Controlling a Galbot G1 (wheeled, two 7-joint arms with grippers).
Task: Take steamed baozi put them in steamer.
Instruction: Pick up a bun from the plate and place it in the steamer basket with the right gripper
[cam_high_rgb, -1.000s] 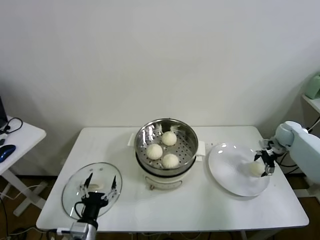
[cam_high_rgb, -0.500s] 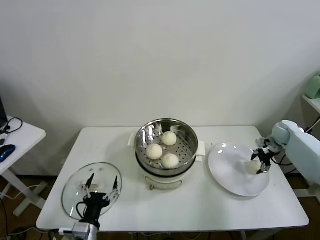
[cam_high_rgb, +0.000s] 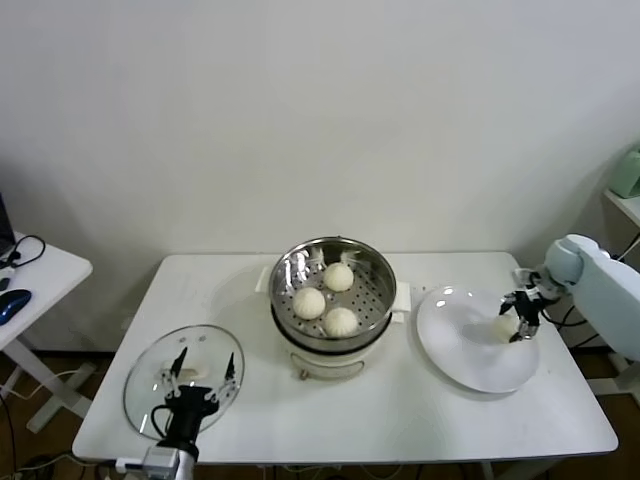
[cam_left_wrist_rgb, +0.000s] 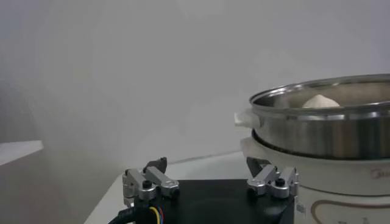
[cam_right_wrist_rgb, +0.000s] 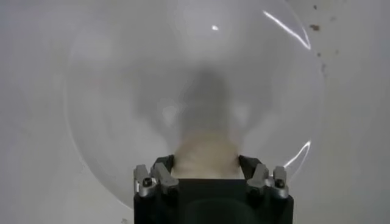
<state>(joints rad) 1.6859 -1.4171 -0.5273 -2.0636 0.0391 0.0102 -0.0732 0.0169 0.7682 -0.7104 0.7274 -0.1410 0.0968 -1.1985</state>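
Over plate, right gripper angled down, fingers clamped on baozi.

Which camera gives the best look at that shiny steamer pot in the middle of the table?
The head view: it looks down into the steamer, showing the perforated bottom and three baozi inside. The left wrist view sees it only from the side, a metal wall with one bun top peeking over. The right wrist view does not show it.
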